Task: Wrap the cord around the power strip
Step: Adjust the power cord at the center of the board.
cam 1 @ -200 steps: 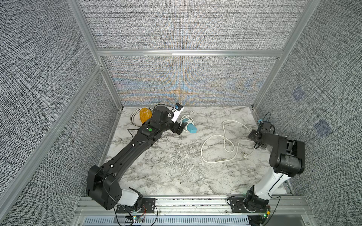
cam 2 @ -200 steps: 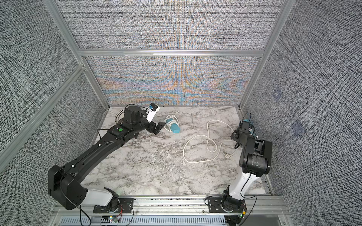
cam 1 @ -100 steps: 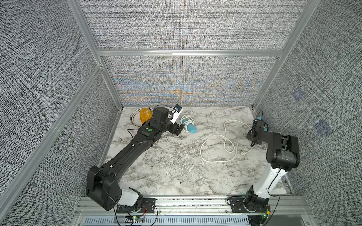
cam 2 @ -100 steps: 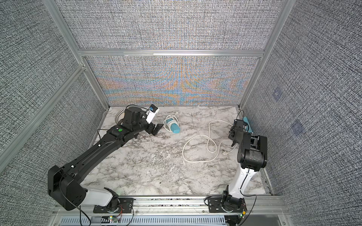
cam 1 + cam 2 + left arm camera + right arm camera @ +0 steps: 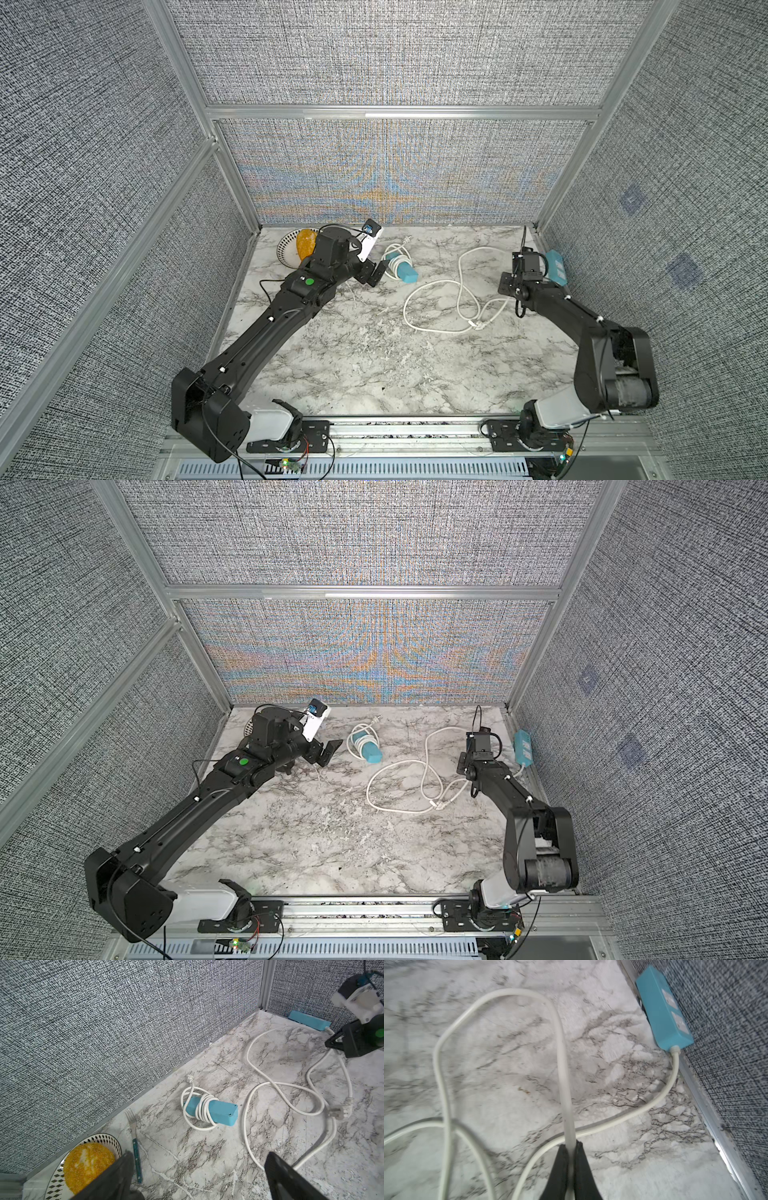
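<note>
right gripper point(image 5: 572, 1145) pinches the cord point(image 5: 561, 1053) (its jaws hidden from above); left gripper point(image 5: 198, 1156) spread.

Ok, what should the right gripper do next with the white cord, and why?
Probably let go of the cord away from the unwrapped power strip, then grip it again to straighten it out: the right gripper is shut on the cord, which sprawls loose, and that strip is bare.
</note>
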Controlling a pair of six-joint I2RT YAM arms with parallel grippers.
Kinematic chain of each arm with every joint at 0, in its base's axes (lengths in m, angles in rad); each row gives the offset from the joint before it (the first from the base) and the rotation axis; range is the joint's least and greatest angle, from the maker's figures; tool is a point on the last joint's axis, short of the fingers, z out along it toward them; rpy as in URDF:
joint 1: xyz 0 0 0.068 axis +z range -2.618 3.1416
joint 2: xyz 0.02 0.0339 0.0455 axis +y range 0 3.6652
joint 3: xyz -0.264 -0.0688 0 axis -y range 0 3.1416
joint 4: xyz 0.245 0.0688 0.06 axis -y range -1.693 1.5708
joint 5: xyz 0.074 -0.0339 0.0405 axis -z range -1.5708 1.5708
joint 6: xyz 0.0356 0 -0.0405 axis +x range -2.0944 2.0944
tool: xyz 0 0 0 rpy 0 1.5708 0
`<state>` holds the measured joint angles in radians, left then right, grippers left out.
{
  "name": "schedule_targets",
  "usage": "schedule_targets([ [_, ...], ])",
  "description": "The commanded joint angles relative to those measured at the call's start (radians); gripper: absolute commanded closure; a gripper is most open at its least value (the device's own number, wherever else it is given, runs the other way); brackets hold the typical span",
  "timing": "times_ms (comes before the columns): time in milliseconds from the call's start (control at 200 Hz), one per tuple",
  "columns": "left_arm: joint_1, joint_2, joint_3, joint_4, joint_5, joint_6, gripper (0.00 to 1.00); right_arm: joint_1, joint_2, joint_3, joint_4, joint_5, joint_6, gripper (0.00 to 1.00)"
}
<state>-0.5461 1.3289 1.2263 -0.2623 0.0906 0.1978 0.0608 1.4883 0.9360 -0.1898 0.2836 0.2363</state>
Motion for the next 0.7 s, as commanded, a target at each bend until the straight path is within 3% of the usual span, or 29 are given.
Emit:
schedule_targets([
  [0, 0.001, -0.013, 0.002, 0.018, 0.020, -0.012, 0.01, 0.065, -0.030, -0.016, -0.087, 0.002, 0.035, 1.00],
  [230, 0.001, -0.039, -0.005, 0.020, 0.059, -0.021, 0.01, 0.244, 0.022, -0.119, -0.023, -0.077, 0.164, 1.00],
  [405, 0.001, -0.047, -0.015, 0.005, 0.077, -0.027, 0.00, 0.300, 0.094, -0.091, -0.043, -0.066, 0.177, 0.36],
  [500, 0.001, -0.059, -0.029, -0.002, 0.073, -0.020, 0.00, 0.245, 0.028, -0.112, -0.058, -0.015, 0.172, 0.12],
  [545, 0.001, -0.066, -0.037, 0.000, 0.071, -0.017, 0.00, 0.195, -0.014, -0.126, -0.051, -0.020, 0.173, 0.05],
  [691, 0.000, -0.068, -0.048, 0.005, 0.066, -0.004, 0.00, -0.018, -0.043, -0.124, -0.029, -0.112, 0.190, 0.04],
])
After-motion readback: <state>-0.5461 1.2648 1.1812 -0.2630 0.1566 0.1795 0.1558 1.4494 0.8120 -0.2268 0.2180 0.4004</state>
